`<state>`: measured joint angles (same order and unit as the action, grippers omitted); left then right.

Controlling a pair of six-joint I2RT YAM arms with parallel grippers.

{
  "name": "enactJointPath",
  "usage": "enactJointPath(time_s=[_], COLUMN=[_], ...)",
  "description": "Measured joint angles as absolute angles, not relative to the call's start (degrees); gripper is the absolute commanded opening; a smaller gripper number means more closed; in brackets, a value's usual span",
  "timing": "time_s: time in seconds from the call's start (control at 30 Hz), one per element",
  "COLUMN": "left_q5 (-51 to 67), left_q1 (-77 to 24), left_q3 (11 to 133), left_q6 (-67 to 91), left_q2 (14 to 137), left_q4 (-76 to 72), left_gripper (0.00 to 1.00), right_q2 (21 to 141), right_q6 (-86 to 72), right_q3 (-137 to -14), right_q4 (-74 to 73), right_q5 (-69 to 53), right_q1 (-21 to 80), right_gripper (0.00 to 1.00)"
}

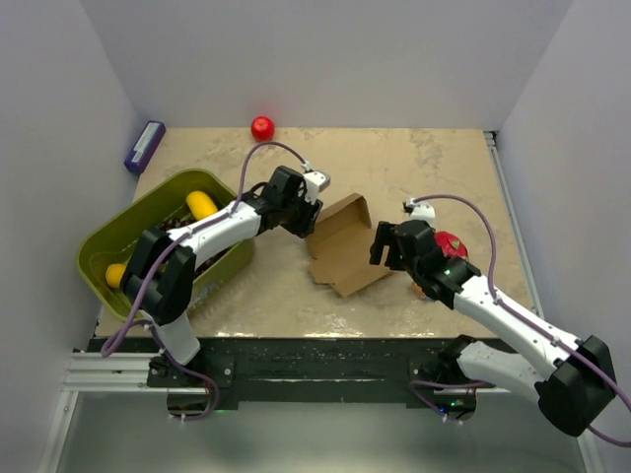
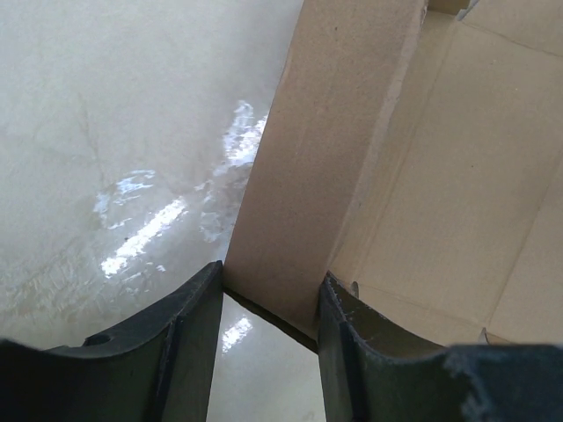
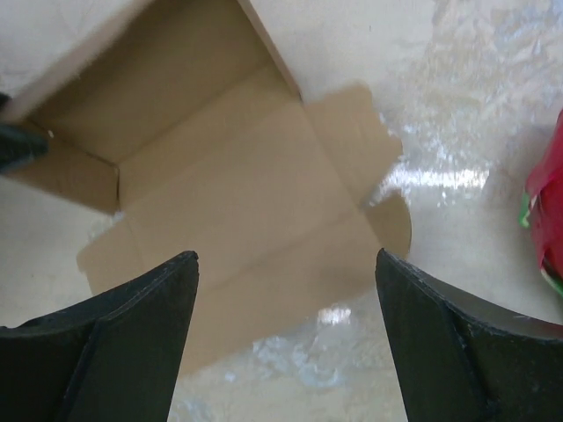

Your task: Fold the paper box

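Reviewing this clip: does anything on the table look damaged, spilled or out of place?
Nothing looks damaged or spilled. The paper box lies half-formed: one wall stands up, pinched by the left tool, the rest flat. The right tool hangs open by it, holding nothing.

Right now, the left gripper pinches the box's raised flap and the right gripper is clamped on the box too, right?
No. The right gripper is open, holding nothing, near the box; the right wrist view shows it. The left gripper does pinch the raised flap.
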<state>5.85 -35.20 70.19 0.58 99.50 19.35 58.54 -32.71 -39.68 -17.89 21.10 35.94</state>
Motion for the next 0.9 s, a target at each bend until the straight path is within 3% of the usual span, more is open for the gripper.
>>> enactJointPath(time_s=[0.4,0.77,0.87,0.9], left_q5=[9.13,9.52,9.61,9.63], left_q1=[-31.62,-31.51,-31.51,-31.51], left_q3=[71.29,71.5,71.5,71.48], left_q6=[4.86,5.17,4.89,4.75], left_q2=[100.88,101.06,100.99,100.92], left_q4=[19.7,19.81,19.79,19.84], left_gripper=[0.3,0.31,0.42,0.57], right_q2=[43.48,56.73,59.35,60.38], right_q6=[-49.63,-55.81,-56.14,-56.14], right_q3=[-27.11,-25.54,-25.76,-25.96], right_q4=[-21.78,-10.63,-7.33,-6.72], right_q5=[11.62,9.3,9.08,8.97], right_q1=[35.94,35.94,35.94,35.94], right_gripper=[0.86,0.84,0.85,0.85])
